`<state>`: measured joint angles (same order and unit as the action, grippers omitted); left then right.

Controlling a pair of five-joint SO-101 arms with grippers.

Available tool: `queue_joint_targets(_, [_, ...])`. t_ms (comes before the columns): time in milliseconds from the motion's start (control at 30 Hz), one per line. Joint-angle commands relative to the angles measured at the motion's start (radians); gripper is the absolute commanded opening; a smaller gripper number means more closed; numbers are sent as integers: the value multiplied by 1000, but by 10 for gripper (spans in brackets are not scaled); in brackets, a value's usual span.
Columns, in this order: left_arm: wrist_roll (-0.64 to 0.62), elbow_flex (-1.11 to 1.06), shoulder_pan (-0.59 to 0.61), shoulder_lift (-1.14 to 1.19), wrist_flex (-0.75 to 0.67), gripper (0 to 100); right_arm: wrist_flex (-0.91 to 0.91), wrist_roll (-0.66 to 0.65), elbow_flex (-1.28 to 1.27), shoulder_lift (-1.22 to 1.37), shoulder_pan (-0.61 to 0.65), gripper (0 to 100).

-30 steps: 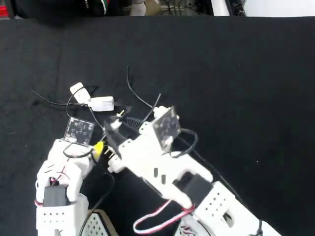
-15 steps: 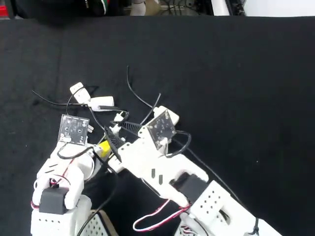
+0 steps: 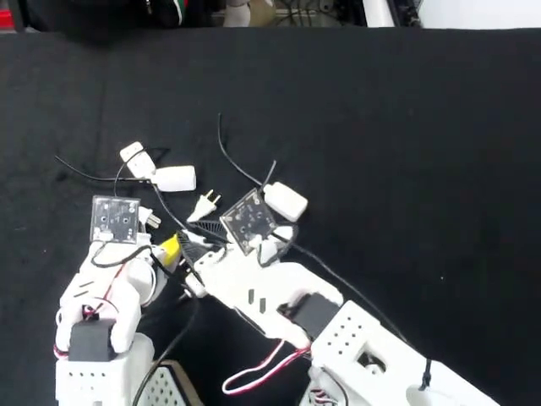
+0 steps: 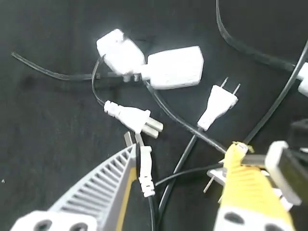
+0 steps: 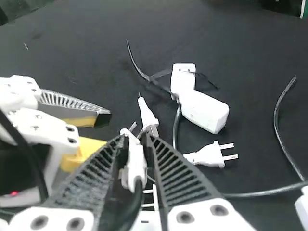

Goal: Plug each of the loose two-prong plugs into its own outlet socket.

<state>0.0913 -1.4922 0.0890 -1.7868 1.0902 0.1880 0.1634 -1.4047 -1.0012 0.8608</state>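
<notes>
Plug (image 5: pixel 132 166) is pinched by its body in my right tool (image 5: pixel 137 139), jaws closed, prongs left clear, I think, for the spare socket (image 3: pixel 286 201) at its two o'clock; left tool (image 4: pixel 184 148) gapes, holding nothing.

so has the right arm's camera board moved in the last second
Yes. In the high view the camera board has swung left, off the white outlet block it partly hid.

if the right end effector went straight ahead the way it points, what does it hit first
The right end effector, shut on a second plug, would most likely meet the loose white plug lying just past its tips. Height is unclear, so it might pass over.
</notes>
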Motion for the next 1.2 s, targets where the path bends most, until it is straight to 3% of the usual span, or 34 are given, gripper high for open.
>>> queue_joint_targets(0, [-11,18,8,-5,-49,289,86,-9,73,7,26,11])
queue_joint_targets(167, [8,8,16,-3,-29,289,143,-12,119,7,-26,11])
queue_joint_targets(267, [109,7,42,-5,17,287,209,-51,145,10,-68,11])
queue_joint_targets(433, [304,-51,180,-5,60,286,292,-94,191,91,-71,11])
queue_joint_targets(567, [391,-107,297,-5,72,286,276,-163,243,268,-72,11])
queue_joint_targets(767, [423,-124,348,-5,92,286,365,-204,404,504,-72,11])
queue_joint_targets(1167, [476,-147,346,-5,92,286,437,-210,447,550,-133,11])
